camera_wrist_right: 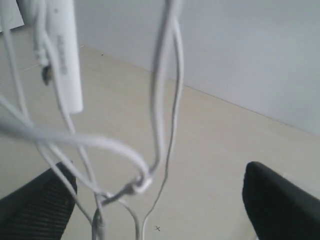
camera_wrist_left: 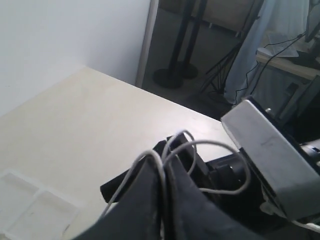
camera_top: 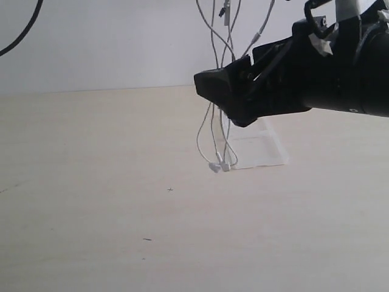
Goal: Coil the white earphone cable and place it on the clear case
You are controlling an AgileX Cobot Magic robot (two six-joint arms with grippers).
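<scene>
The white earphone cable (camera_top: 199, 137) hangs in several strands from above the exterior view's top edge. Its two earbuds (camera_top: 216, 166) dangle at the table, just left of the clear case (camera_top: 262, 149). My left gripper (camera_wrist_left: 163, 164) is shut on a bunch of cable loops (camera_wrist_left: 220, 145), high over the table, with the clear case (camera_wrist_left: 31, 214) far below it. It is out of the exterior view. My right gripper (camera_top: 226, 96) is open, its fingers (camera_wrist_right: 40, 200) wide apart around the hanging strands (camera_wrist_right: 161, 90) without touching them. The inline piece (camera_wrist_right: 66, 60) hangs close to the right wrist camera.
The right arm (camera_top: 340, 67) fills the upper right of the exterior view and hides part of the case. A black cable (camera_top: 24, 27) hangs at the upper left. In the left wrist view the table edge (camera_wrist_left: 165, 97) borders stands and cloth.
</scene>
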